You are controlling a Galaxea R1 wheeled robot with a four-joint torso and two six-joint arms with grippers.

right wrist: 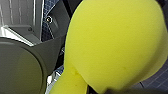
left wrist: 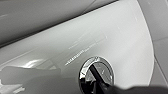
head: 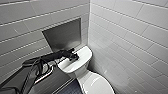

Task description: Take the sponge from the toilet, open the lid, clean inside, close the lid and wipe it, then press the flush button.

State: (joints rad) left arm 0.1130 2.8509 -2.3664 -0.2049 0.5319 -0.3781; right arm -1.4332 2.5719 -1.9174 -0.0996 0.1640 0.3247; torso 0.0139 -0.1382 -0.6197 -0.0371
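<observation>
**Flush button reached; last step judged to be in hand**

The flush button (left wrist: 103, 71), round and bright-rimmed, is seen set in the white tank top (head: 83, 53). A dark part of the left gripper (head: 74, 57) lies across it and touches it. Whether that gripper is wide or narrow cannot be told, and it cannot be told whether the button is pressed down.

In front of the tank, the lid (head: 96, 86) of the toilet (head: 83, 73) is seen lying shut over the bowl. What the bowl holds is therefore hidden, and no cleaning result can be checked. The tank itself is closed as well, so nothing of its contents is shown.

The sponge (right wrist: 112, 42), bright yellow with a pinched waist, is no longer on the toilet. It is carried off the floor, close to the wrist camera, and is judged to be clamped in the right gripper (right wrist: 105, 90).

With the sponge lifted, the lid down and the button touched, the pick-up is done, and the opening, cleaning, closing and wiping are judged done. Only the flush is taken to be left.

Behind the tank, a grey recessed panel (head: 62, 35) is set in the tiled wall (head: 125, 30).
</observation>
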